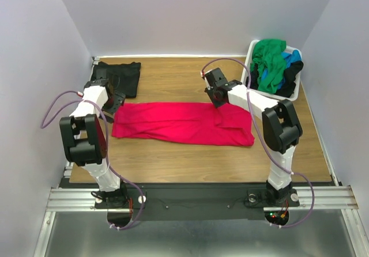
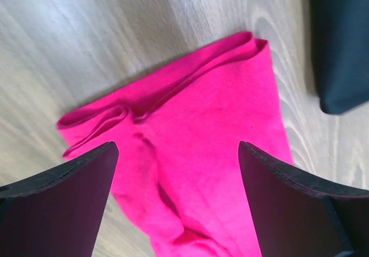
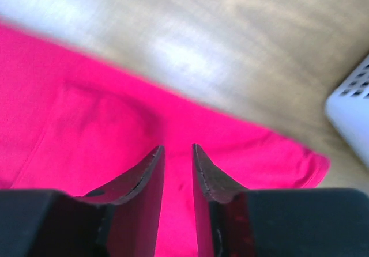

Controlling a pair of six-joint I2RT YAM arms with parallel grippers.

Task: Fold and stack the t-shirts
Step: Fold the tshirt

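One pinkish-red cloth t-shirt (image 1: 179, 123) beneath both arms, left gripper (image 2: 177, 153) released above its end, right gripper (image 3: 177, 153) almost closed above it, one folded black t-shirt (image 1: 121, 74) beyond the left, one white plastic basket (image 1: 253, 49) beside the right.

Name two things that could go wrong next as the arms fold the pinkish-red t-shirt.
1. The left gripper hangs open over the layered left end of the pinkish-red t-shirt. Closing there may catch only the top layer and spoil the fold.
2. The right gripper has its jaws almost together over the cloth. Any pinch there would be thin and could slip.
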